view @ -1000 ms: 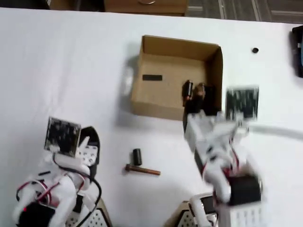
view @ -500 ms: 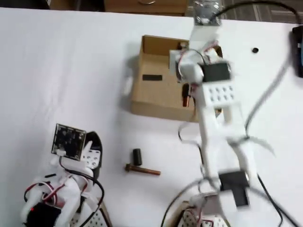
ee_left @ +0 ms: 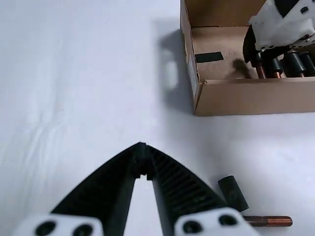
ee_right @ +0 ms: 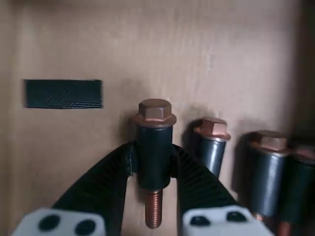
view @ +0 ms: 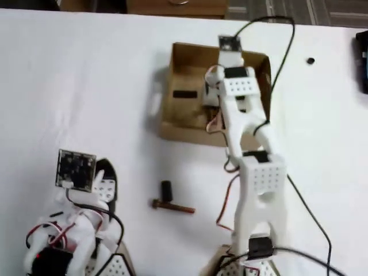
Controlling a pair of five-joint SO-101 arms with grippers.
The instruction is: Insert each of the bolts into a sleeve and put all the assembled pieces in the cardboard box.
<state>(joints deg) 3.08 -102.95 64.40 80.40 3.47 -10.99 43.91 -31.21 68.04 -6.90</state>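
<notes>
The cardboard box [view: 172, 123] stands at the table's far middle. My right gripper [ee_right: 153, 155] is inside it, shut on an assembled piece [ee_right: 154, 147], a copper bolt in a black sleeve, held just above the box floor. Three more assembled pieces [ee_right: 212, 147] lie side by side next to it. In the high view the right gripper [view: 211, 102] is low over the box's middle. A loose black sleeve [view: 166, 190] and a loose copper bolt [view: 172, 206] lie on the white table in front of the box. My left gripper [ee_left: 141, 150] is shut and empty, near the table's front left.
A black rectangular label [ee_right: 63, 93] is on the box floor. The box's near wall [ee_left: 246, 98] rises between the loose parts and the pieces inside. A small black dot [view: 310, 60] and a dark object [view: 362, 60] sit at the far right edge.
The right arm stretched forward from the box's front wall and came down inside the box with the assembled piece. The left arm only shifted slightly.
</notes>
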